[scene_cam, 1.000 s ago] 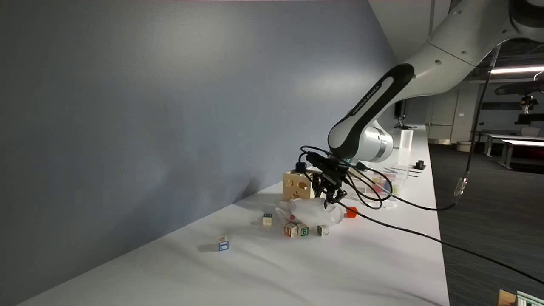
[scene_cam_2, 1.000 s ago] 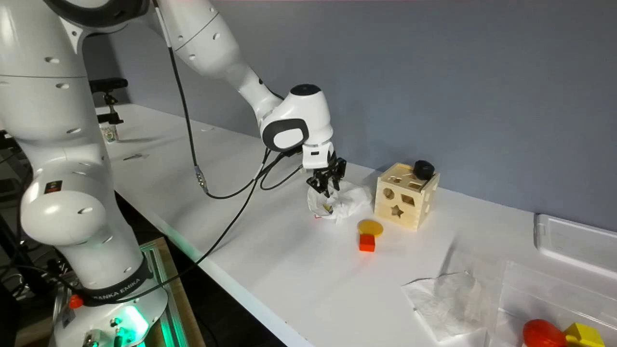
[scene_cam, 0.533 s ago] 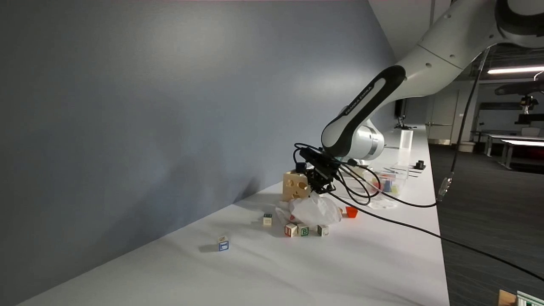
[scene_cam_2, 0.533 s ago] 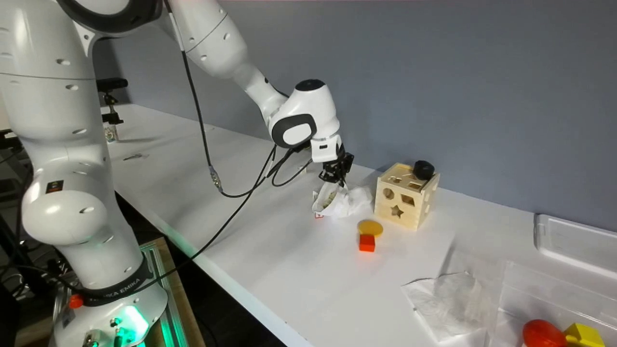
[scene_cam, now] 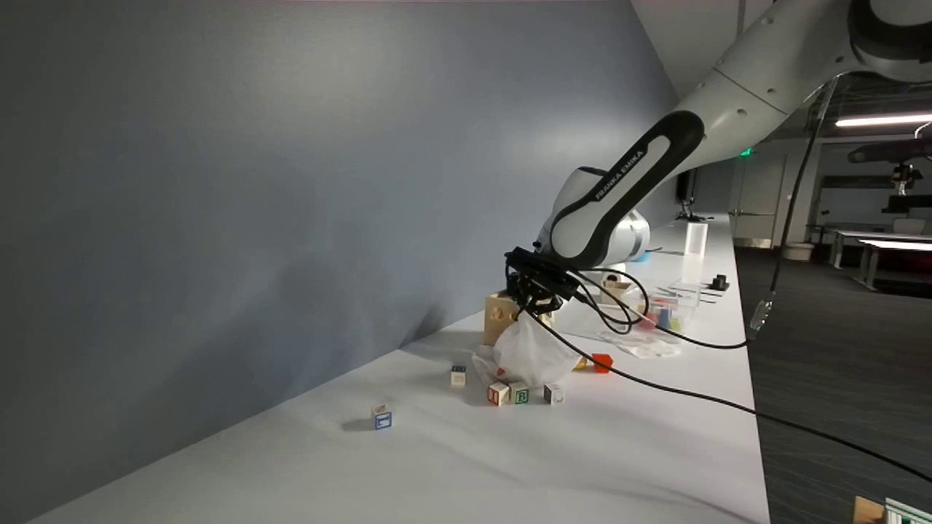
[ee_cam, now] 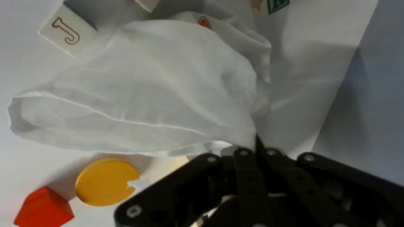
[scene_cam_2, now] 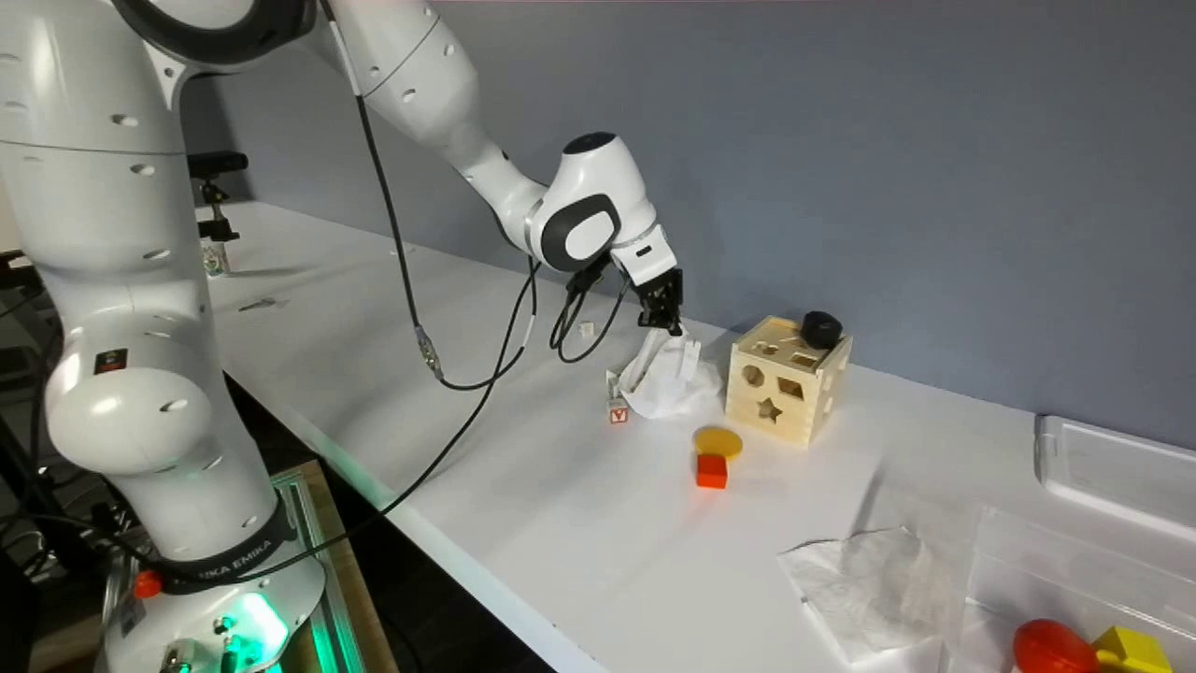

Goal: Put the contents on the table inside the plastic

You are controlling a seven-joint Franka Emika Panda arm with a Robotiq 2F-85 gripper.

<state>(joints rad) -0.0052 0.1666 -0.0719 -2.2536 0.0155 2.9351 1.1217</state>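
Observation:
The plastic, a whitish translucent bag (ee_cam: 164,82), lies slumped on the table (scene_cam: 437,466) with its rim pulled up to a peak. My gripper (ee_cam: 256,143) is shut on that rim, above the bag in both exterior views. The wide mouth hangs open on one side in the wrist view. Of the contents, a J cube (ee_cam: 66,30), an orange-red piece (ee_cam: 44,208) and a yellow disc (ee_cam: 107,182) lie outside the bag. Several letter cubes, such as a blue-marked cube (scene_cam: 383,417) and a green-marked cube (scene_cam: 519,394), also rest on the table. What the bag holds is mostly hidden.
A wooden shape box (scene_cam_2: 790,383) with a black round piece (scene_cam_2: 821,329) on top stands close beside the bag. Behind it rises the grey wall (scene_cam_2: 888,187). A flat clear bag (scene_cam_2: 864,589) and a clear bin (scene_cam_2: 1028,570) sit farther along. A black cable (scene_cam: 699,391) hangs across the table.
The gripper has shut on the bag's rim, risen slightly and tilted, drawing the rim up to a peak. A Y cube beside the bag has come into clearer view.

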